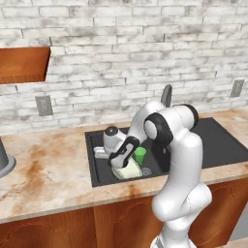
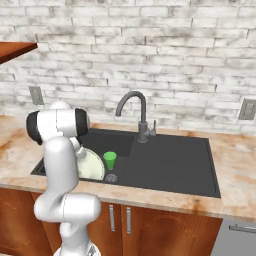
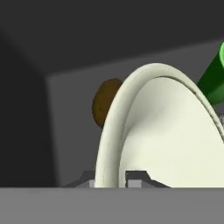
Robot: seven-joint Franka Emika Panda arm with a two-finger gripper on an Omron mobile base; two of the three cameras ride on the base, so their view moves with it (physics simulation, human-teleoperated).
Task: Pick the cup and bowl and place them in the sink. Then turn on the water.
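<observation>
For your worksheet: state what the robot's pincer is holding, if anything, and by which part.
The pincer holds the bowl by its rim, one finger on each side of the wall, down in the sink.

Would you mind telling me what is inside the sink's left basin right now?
The sink holds the cream bowl, tilted on edge in the claw, and the upright green cup beside it. A brown round thing shows behind the bowl; the rest is covered.
</observation>
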